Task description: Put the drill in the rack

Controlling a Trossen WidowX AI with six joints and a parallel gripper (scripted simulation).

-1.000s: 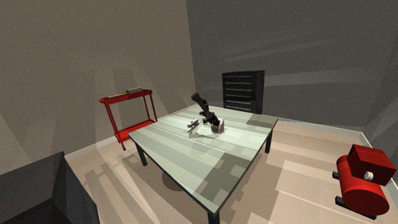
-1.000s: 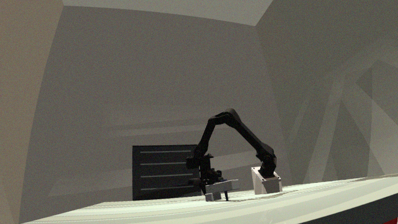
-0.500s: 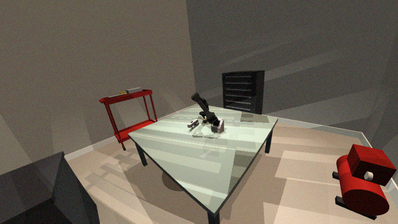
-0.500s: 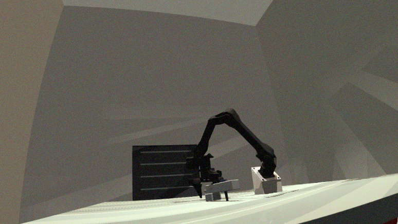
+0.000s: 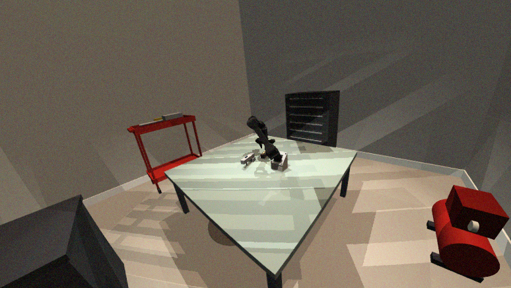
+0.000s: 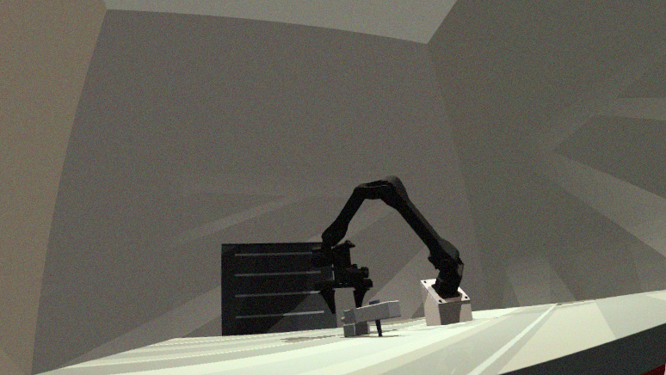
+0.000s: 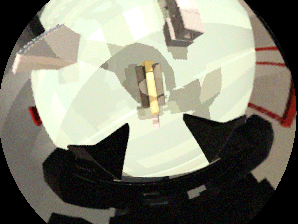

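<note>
Red cart (image 5: 162, 127) off the desk's left edge, apart from it; a grey block lies on its top shelf. Desk (image 5: 250, 214): wide bare run toward the near corner. Near the far corner, left to right: grey rack (image 5: 247, 158), then drill (image 7: 153, 88), yellow-tan, lying flat beside the arm's base block (image 5: 280, 162). Hand (image 6: 343, 298) hangs above the drill, fingers spread wide, gripping nothing. Black drawer cabinet (image 5: 311, 116) beyond the far edge.
</note>
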